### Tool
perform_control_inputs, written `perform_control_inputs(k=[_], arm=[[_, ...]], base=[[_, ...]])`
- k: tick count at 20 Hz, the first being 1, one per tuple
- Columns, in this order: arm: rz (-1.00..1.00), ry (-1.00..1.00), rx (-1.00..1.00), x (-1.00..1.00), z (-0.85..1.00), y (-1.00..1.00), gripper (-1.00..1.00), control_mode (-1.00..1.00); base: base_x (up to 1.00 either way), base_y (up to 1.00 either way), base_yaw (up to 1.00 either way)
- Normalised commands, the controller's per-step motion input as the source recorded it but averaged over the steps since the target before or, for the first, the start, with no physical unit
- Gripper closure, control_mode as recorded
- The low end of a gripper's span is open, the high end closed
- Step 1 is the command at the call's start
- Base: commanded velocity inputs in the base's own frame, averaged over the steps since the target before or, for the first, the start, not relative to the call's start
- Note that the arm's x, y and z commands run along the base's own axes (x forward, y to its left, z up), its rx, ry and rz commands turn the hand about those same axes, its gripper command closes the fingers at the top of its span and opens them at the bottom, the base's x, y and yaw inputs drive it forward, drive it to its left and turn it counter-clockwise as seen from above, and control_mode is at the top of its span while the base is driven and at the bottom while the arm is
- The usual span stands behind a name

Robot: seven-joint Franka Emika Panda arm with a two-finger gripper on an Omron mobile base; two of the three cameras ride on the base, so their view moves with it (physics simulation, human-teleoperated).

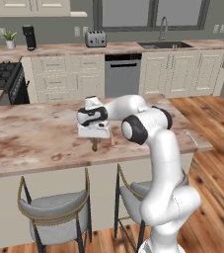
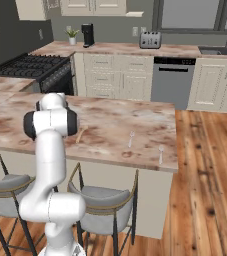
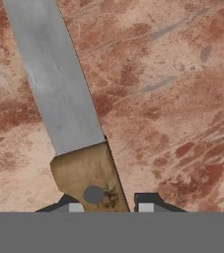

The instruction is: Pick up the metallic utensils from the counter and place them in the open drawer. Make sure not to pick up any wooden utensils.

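My hand (image 1: 94, 144) is low over the counter (image 1: 34, 138), and between its two tips I see the brown handle of the knife (image 3: 66, 106). In the hand view the grey blade runs away from me toward the top left, and the handle end with its round rivet sits between my two dark fingertips (image 3: 147, 200). The tips stand narrow, close on both sides of the handle, so I judge that I am gripping the knife, or am at the last moment of closing on it. Whether it is already off the stone I cannot tell.

To do this step well, I should first be sure the grip is firm. I hold the knife at the handle end, so the long blade may tip down when I lift. I think a slow, straight lift is best, and I should watch if the blade swings.

Further right on the counter lie a pale wooden stick (image 2: 81, 134), which I must leave, and two thin silver pieces (image 2: 131, 138), one nearer the corner (image 2: 160, 154). The silver pieces are well apart from my hand, so the lift should not disturb them.

The drawer is not visible to me from here, so carrying the knife there will need care with the blade.
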Motion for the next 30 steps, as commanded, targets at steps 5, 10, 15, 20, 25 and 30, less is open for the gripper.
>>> perform_control_inputs(k=[5, 10, 15, 20, 25, 30], arm=[[0.11, -0.29, 0.00, -0.02, 0.77, -0.55, 1.00, -1.00], [0.01, -0.06, 0.00, 0.00, 1.00, -0.63, 1.00, -1.00], [0.00, -0.01, 0.00, 0.00, 1.00, -0.47, 1.00, -1.00], [0.00, -0.03, 0.00, -0.32, 1.00, -0.41, 1.00, -1.00], [0.00, -0.01, 0.00, -0.38, 1.00, -0.27, 1.00, -1.00], [0.01, -0.04, 0.00, -0.65, 0.94, -0.36, 1.00, -1.00]], base=[[0.00, 0.00, 0.00], [0.00, 0.00, 0.00], [0.00, 0.00, 0.00], [0.00, 0.00, 0.00], [0.00, 0.00, 0.00], [0.00, 0.00, 0.00]])
